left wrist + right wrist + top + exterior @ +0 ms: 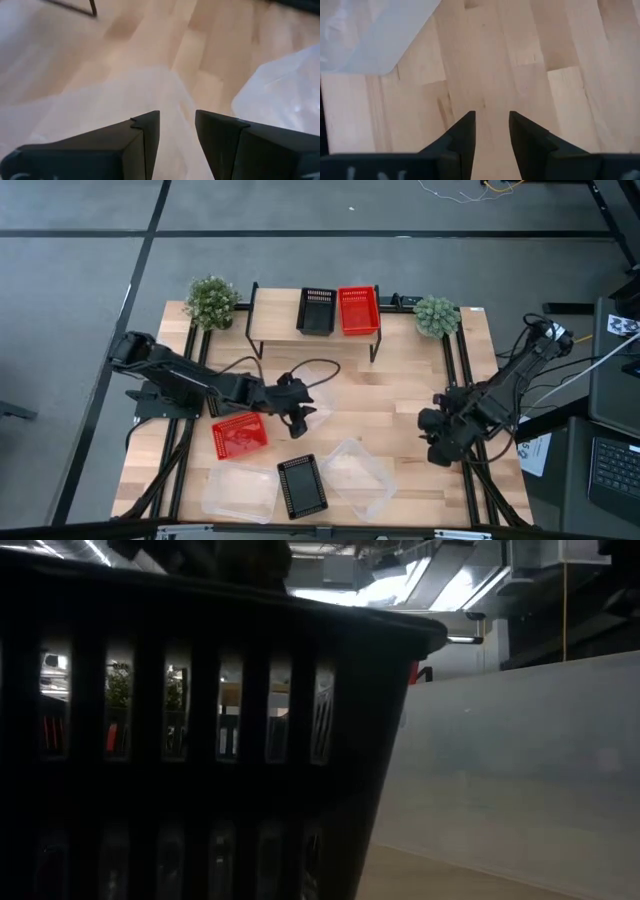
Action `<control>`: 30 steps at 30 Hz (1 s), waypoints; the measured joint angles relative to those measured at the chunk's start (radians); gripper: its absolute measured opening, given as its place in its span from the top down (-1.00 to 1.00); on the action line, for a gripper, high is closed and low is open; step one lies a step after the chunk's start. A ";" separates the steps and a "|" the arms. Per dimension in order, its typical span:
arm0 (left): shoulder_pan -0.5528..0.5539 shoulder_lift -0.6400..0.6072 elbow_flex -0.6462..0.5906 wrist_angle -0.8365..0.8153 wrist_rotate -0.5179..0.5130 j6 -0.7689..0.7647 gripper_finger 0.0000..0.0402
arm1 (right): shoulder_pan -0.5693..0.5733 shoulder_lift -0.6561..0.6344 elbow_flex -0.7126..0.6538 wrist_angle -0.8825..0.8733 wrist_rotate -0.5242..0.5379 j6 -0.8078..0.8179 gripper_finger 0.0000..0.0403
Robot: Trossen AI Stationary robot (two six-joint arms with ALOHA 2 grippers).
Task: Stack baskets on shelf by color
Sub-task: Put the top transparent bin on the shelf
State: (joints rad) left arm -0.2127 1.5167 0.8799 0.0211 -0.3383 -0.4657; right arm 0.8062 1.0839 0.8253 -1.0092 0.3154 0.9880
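Observation:
The shelf [315,330] stands at the table's far edge with a black basket [317,311] and a red basket [358,310] on it. On the table lie a red basket [240,435], a black basket [302,485] and two clear baskets [240,492] [358,476]. My left gripper [300,408] is at the table's middle, open over a third clear basket [318,398] [100,100]. My right gripper [440,445] hovers open near the table's right edge, over bare wood [492,125]. The low view is filled by the black basket [200,740] and a clear basket's wall [520,770]. My left gripper is above the clear basket, its two fingers part open. The fingers slant down from the table's left. The basket rests on the table.
Two green potted plants [211,302] [436,316] flank the shelf. A black cable [310,365] loops over the table in front of the shelf. Bare wood lies between the shelf and the baskets and toward the table's right side. A laptop [615,470] sits off the table's right.

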 joint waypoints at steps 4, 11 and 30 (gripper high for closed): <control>-0.007 0.071 0.000 0.008 0.024 -0.047 0.41 | 0.018 0.000 0.000 0.004 0.006 0.006 0.42; -0.033 0.110 -0.001 0.080 0.045 -0.049 0.41 | 0.020 0.000 0.000 0.003 0.018 0.002 0.42; -0.044 0.020 0.100 -0.399 0.098 0.189 0.41 | 0.020 0.001 0.000 -0.005 0.051 -0.001 0.42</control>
State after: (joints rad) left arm -0.2567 1.5368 0.9801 -0.3781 -0.2406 -0.2766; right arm 0.8261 1.0847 0.8253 -1.0144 0.3660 0.9873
